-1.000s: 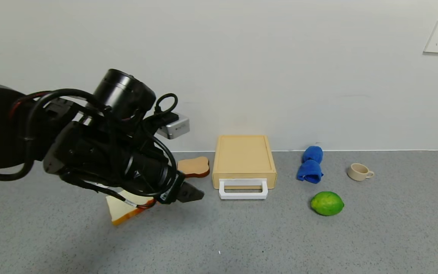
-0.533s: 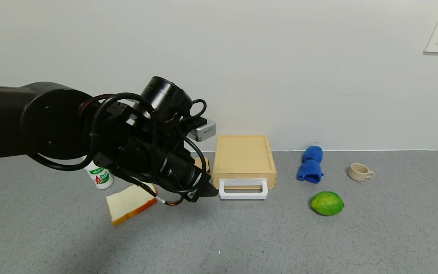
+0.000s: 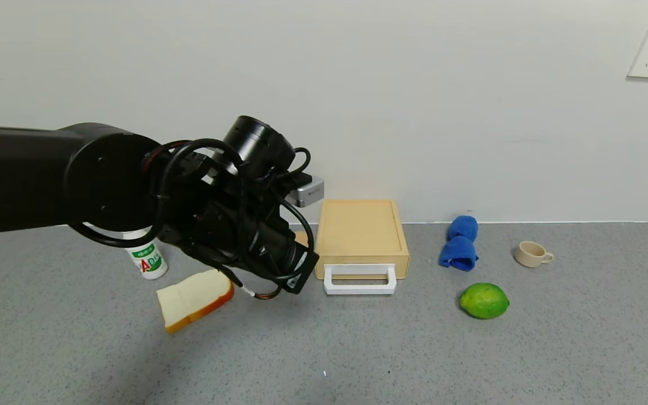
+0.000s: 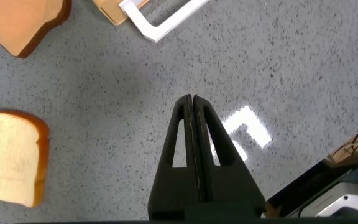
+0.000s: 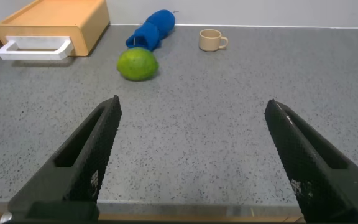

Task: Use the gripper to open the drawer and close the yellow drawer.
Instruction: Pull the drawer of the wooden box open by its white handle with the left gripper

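The pale yellow drawer stands against the back wall, its tray pushed in and its white loop handle facing me. My left gripper hangs above the table just left of the handle, not touching it. In the left wrist view the left gripper is shut and empty over bare table, with the handle a short way beyond the tips. My right gripper is open and empty, held well above the table's height and outside the head view; the drawer shows far off in its view.
A white bread slice lies left of the left gripper, with a small white bottle behind it. A brown toast slice lies beside the drawer. A blue cloth, a lime and a small cup sit to the right.
My left arm has moved right and forward toward the drawer handle, and its hand has tilted downward. The bottle behind it has come into view. The drawer has not moved.
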Available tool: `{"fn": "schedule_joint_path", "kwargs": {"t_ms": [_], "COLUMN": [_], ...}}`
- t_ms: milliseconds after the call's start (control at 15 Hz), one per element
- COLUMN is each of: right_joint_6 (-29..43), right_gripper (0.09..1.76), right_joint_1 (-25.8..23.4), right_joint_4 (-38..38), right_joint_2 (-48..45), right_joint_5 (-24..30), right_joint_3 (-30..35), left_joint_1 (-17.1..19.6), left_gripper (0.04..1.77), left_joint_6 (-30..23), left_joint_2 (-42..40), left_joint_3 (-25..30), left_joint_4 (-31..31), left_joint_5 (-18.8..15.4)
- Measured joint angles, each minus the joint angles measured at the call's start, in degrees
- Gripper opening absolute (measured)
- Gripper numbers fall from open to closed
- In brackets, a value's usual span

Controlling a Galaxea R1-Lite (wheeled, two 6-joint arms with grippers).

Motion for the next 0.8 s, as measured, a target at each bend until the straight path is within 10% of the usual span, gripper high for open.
{"fn": "schedule_joint_path", "kwargs": {"t_ms": [800], "right_joint_6": [0.0], "right_gripper": [1.7], "right_joint_1": [0.0], "right_joint_4": [0.0], "right_joint_2": [0.0], "right_joint_5": [0.0], "right_joint_3": [0.0], "left_joint_1": [-2.8], "left_gripper": [0.11], "left_joint_6": [-25.0], "left_joint_2": [18.1], "left_joint_3": [-23.5], "left_joint_4": [4.1], "left_joint_5": [0.3]}}
